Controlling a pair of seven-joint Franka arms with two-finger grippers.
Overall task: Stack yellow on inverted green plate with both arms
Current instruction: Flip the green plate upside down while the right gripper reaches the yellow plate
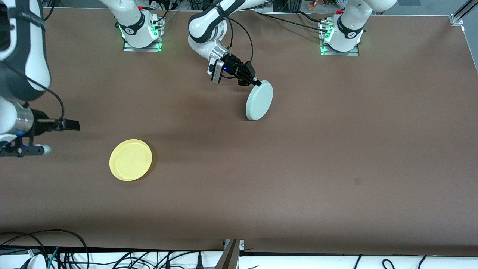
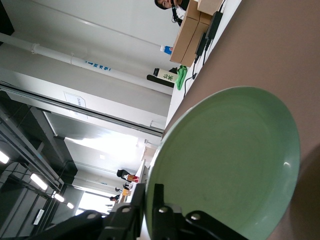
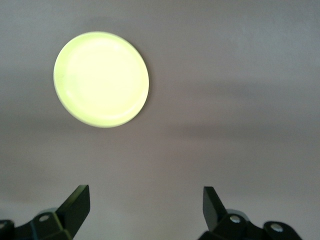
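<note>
The pale green plate [image 1: 259, 100] is tipped up on edge over the middle of the table. My left gripper [image 1: 254, 80] is shut on its upper rim. In the left wrist view the plate's hollow face [image 2: 230, 165] fills much of the right half of the frame and the fingers [image 2: 159, 197] pinch the rim. I cannot tell if its lower edge touches the table. The yellow plate [image 1: 130, 160] lies flat, rim up, toward the right arm's end of the table. My right gripper [image 1: 71, 125] is open and empty, above the table beside the yellow plate, which shows in the right wrist view [image 3: 101, 79] ahead of the gripper [image 3: 145, 192].
The two arm bases [image 1: 140, 35] [image 1: 341, 37] stand along the table's edge farthest from the front camera. Cables [image 1: 56, 246] run along the nearest edge. A small dark mark [image 1: 356, 181] is on the brown table [image 1: 298, 157].
</note>
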